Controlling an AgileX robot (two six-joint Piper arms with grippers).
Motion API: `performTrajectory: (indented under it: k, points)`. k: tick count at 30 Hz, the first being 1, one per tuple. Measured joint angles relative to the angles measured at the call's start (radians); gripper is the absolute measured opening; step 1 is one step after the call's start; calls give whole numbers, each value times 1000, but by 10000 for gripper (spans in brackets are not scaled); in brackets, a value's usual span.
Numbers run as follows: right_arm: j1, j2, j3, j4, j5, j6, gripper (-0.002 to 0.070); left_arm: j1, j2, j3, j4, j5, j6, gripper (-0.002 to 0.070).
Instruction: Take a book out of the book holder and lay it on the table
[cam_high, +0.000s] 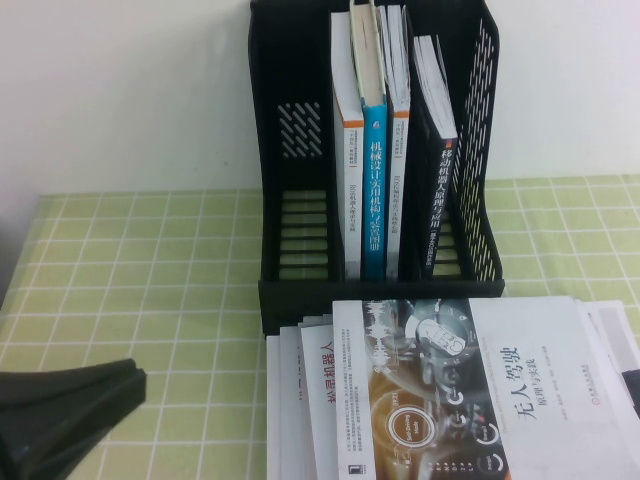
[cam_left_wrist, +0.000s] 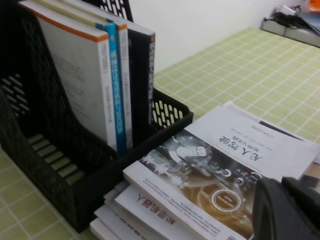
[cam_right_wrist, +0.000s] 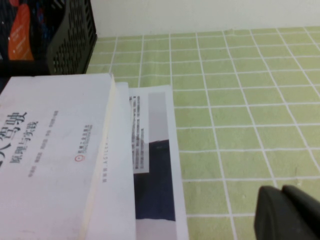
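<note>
The black book holder stands upright at the back middle of the green checked table. The black book with white title stands in its right compartment, next to a blue-spined book and two white ones. In the left wrist view the black book is the rightmost in the holder. My left gripper is low at the front left, shut and empty. My right gripper is shut and empty over bare cloth at the front right edge.
A stack of several books lies flat in front of the holder, topped by a white-covered one with a round dial picture, also in the left wrist view and the right wrist view. Bare cloth lies left of the stack and right of it.
</note>
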Motion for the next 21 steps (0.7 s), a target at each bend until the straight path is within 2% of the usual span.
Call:
performTrajectory:
  k: [11, 21]
  points:
    - [0, 0, 0, 0, 0, 0, -2, -24, 85, 0, -28, -6, 46, -3]
    - [0, 0, 0, 0, 0, 0, -2, -170, 161, -76, -22, -15, 89, -2]
